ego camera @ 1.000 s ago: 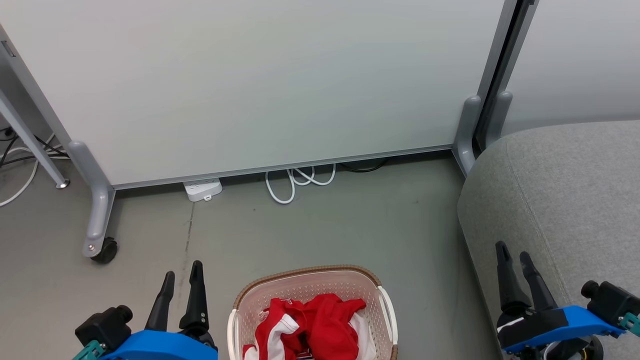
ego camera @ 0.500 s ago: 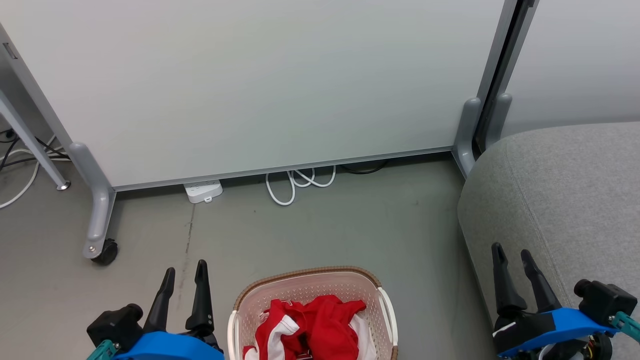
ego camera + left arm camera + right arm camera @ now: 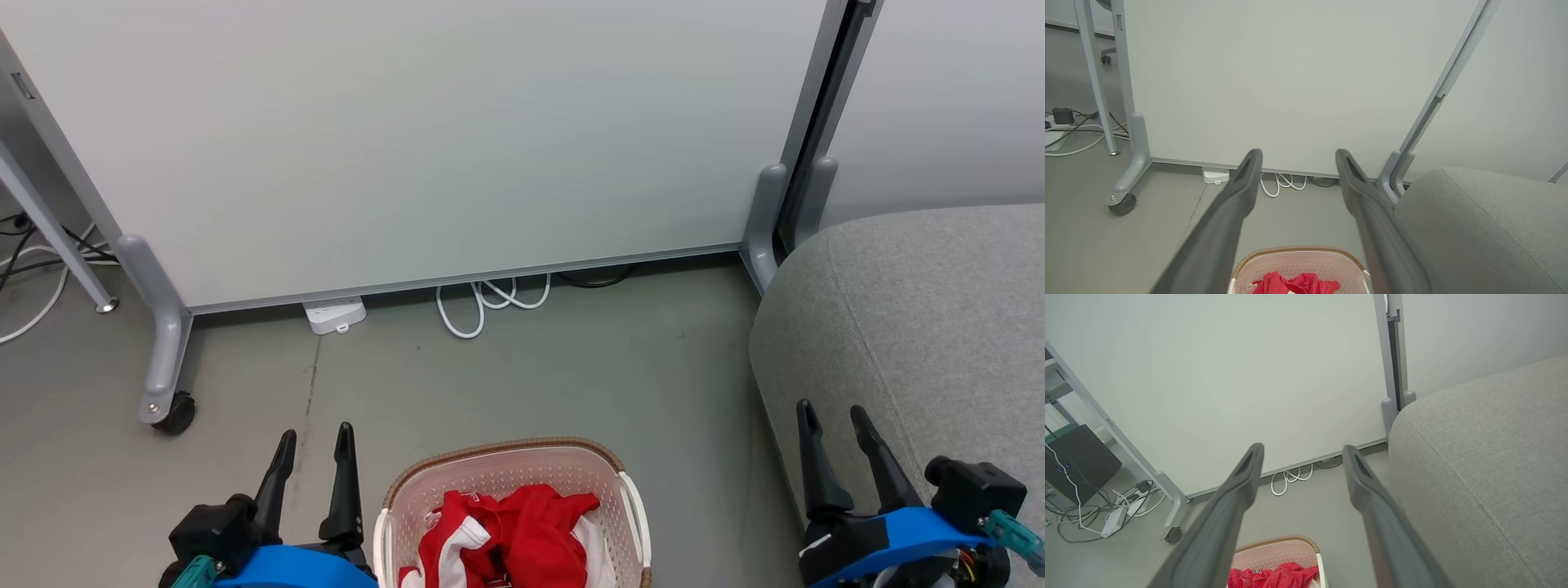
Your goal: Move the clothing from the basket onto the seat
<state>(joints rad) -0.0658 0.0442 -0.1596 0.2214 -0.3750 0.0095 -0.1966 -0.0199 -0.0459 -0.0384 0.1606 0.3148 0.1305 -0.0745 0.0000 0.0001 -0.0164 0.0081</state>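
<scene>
Crumpled red clothing point(image 3: 522, 539) with white panels lies in the cream basket point(image 3: 498, 469) at the bottom middle of the head view; it also shows at the bottom of the left wrist view point(image 3: 1294, 283) and the right wrist view point(image 3: 1274, 576). The grey seat point(image 3: 931, 318) fills the right side. My left gripper point(image 3: 315, 437) hangs open just left of the basket, nothing between its fingers. My right gripper point(image 3: 831, 411) is open over the seat's front left edge, also empty.
A pale partition panel point(image 3: 408, 139) on grey wheeled feet point(image 3: 163, 392) stands behind the basket. A white power strip point(image 3: 333, 314) and looped white cable point(image 3: 486, 298) lie at its base. More cables point(image 3: 33, 261) trail at the far left. Grey floor point(image 3: 531, 384) lies between basket and panel.
The left gripper has shifted right toward the basket. The right gripper has drifted a little left and down. The clothing and basket lie as before.
</scene>
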